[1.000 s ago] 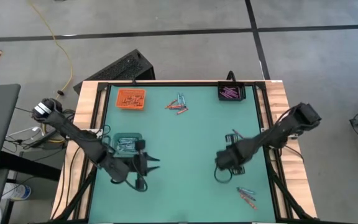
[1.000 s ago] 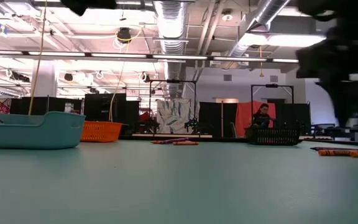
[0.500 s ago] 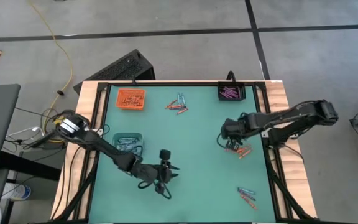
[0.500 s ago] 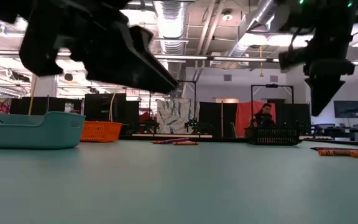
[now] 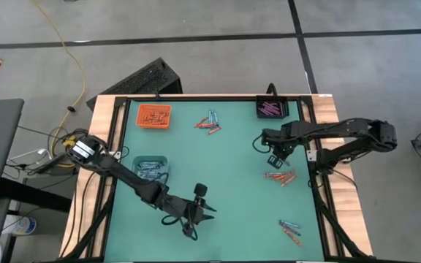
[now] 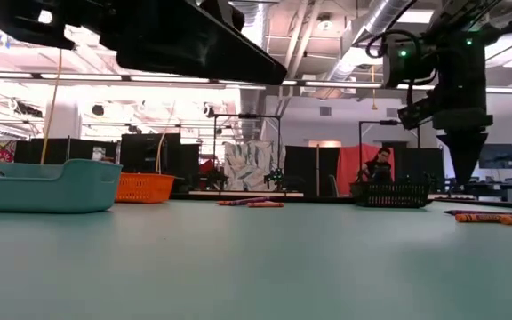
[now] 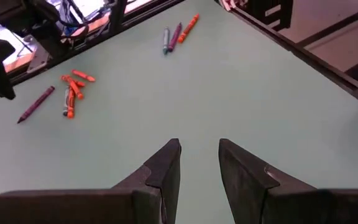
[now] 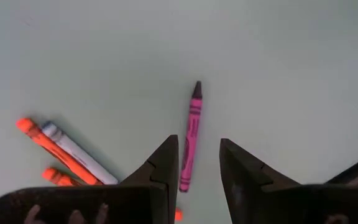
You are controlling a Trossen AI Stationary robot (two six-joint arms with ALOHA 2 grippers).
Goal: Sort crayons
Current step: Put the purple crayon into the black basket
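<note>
Crayons lie flat on the green table in three loose groups: one at the far middle (image 5: 210,123), one by the right edge (image 5: 280,177), one at the near right (image 5: 289,229). My right gripper (image 5: 275,155) points straight down, open, above the table just beyond the right-edge group. Its wrist view shows a purple crayon (image 8: 191,130) on the table under the gap between its fingers (image 8: 199,142), with orange crayons (image 8: 39,140) beside it. My left gripper (image 5: 207,210) hangs open and slanted down over the near middle of the table, with nothing between its fingers (image 7: 199,144).
An orange tray (image 5: 154,115) with crayons stands at the far left, a teal tray (image 5: 152,168) at the left and a black tray (image 5: 272,109) with purple crayons at the far right. Dark rails (image 5: 314,146) frame the table. A person shows in the room beyond.
My left gripper has swung from beside the teal tray toward the table's right and sunk lower over the near middle, rolling as it went. My right gripper has gone from the near right toward the far edge, past the right-edge crayons, and has rolled about its downward line.
</note>
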